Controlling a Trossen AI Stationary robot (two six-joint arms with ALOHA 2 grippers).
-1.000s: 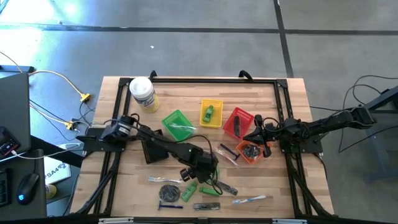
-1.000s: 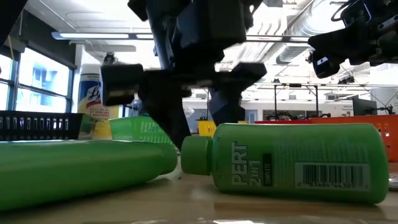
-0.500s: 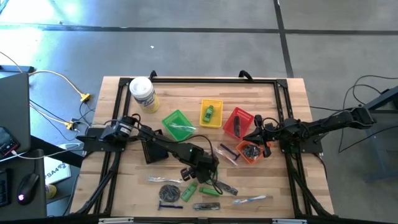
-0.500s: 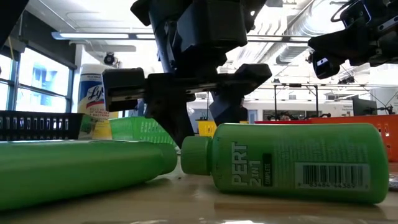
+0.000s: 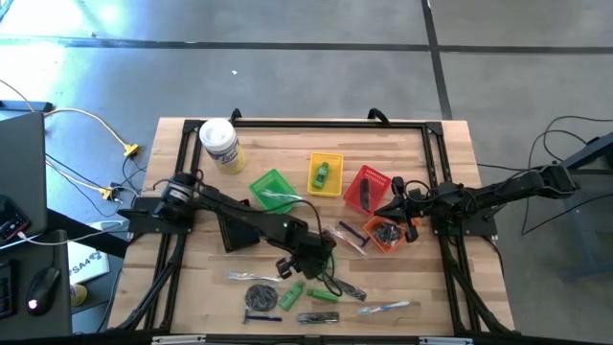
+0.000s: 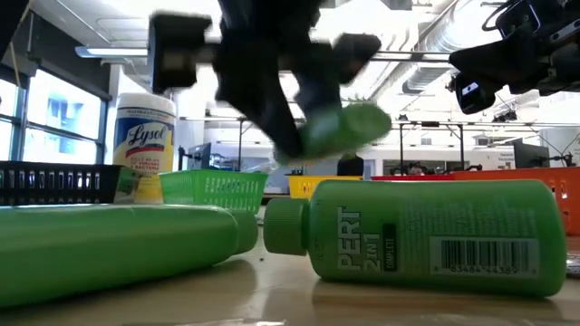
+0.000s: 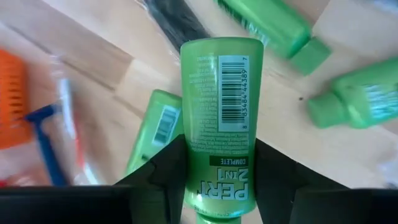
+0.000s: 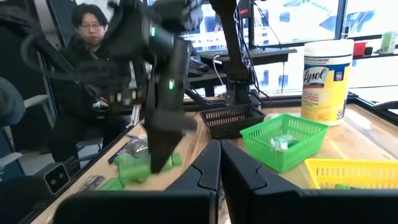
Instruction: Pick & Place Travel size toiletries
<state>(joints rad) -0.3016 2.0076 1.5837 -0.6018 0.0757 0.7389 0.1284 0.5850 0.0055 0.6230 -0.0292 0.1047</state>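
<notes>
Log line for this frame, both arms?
left gripper: shut on small green Pert bottle, lifted off table | right gripper: shut, empty, near orange mesh basket

"PERT 2in1" stands on the green bottles [image 6: 435,234], "Lysol" on the white-lidded jar [image 6: 145,145].

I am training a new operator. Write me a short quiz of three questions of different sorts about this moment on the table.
1. True or false: the left gripper is shut on a green bottle and holds it clear of the table.
2. Multiple choice: where is the right gripper? A) over the Lysol jar; B) beside the orange basket; C) at the green basket.
3. Fill in: in the low view, the bottle lying nearest the camera reads PERT ____.

Key: 1 true. 2 B. 3 "2in1".
</notes>
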